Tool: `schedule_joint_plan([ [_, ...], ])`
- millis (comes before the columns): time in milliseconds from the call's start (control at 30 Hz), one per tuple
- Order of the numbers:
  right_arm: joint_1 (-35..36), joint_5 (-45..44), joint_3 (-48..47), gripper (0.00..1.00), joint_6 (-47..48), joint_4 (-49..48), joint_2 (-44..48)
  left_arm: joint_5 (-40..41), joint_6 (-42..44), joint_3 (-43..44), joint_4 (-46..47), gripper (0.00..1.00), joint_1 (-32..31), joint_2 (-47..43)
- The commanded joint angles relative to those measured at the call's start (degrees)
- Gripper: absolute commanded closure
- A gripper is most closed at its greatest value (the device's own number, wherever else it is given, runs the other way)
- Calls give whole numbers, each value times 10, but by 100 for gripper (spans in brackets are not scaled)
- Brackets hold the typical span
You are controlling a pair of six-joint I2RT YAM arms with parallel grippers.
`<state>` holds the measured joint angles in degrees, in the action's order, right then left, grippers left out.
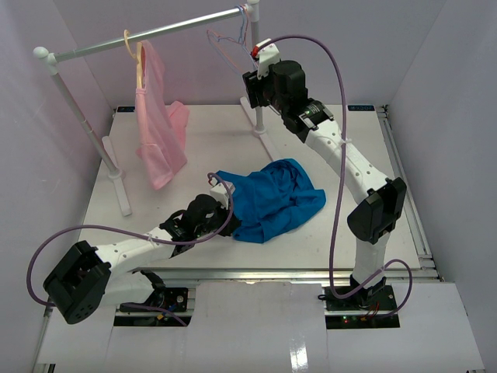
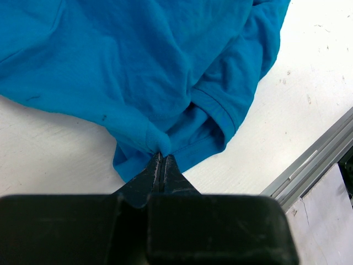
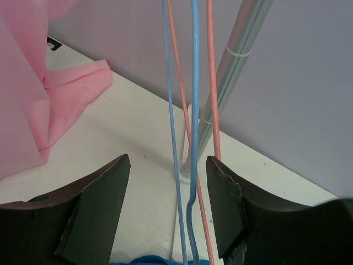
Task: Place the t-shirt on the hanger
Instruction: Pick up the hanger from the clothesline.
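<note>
Left gripper point(image 2: 161, 157) – fingers pressed together, pinching a fold at the near edge of the t-shirt point(image 2: 154, 66).

T-shirt – bright blue, crumpled in a heap mid-table point(image 1: 349, 225), right of centre.

Right gripper point(image 3: 168, 165) – raised by the rail's right end, fingers spread, holding nothing; wires run between them, touching neither.

Hanger point(image 3: 194, 83) – light-blue wire, hanging from the right end of the rail point(image 1: 155, 35), beside a pink hanger point(image 3: 210, 66).

Pink garment point(image 1: 159, 132) – hanging on a cream hanger point(image 1: 140, 58) at the rail's left.
</note>
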<state>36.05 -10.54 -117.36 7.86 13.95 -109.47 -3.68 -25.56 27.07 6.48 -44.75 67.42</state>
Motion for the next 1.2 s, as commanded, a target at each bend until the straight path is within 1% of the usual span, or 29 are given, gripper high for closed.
schedule_joint_plan([
  [0,-2,-10,-30,36,-3,-8,-11,-7,1,18,4,100,-2,-5],
  [167,-2,-16,-45,37,0,-7,-30,-4,1,18,4,100,-2,-7],
  [300,-2,-24,-52,45,-1,-9,-40,-4,1,18,3,100,-2,-6],
  [400,-2,-27,-56,60,0,-8,-44,-4,1,18,3,100,-2,-5],
  [467,-2,-27,-57,65,2,-8,-44,-4,1,18,3,100,-2,-5],
  [633,-2,-31,-74,72,12,-5,-51,-7,0,18,3,100,-2,-6],
  [867,-2,-30,-96,92,19,-6,-58,-13,-4,12,6,100,-2,-23],
  [1167,-2,-14,-94,92,10,-28,-42,-14,-4,13,7,100,-2,-20],
])
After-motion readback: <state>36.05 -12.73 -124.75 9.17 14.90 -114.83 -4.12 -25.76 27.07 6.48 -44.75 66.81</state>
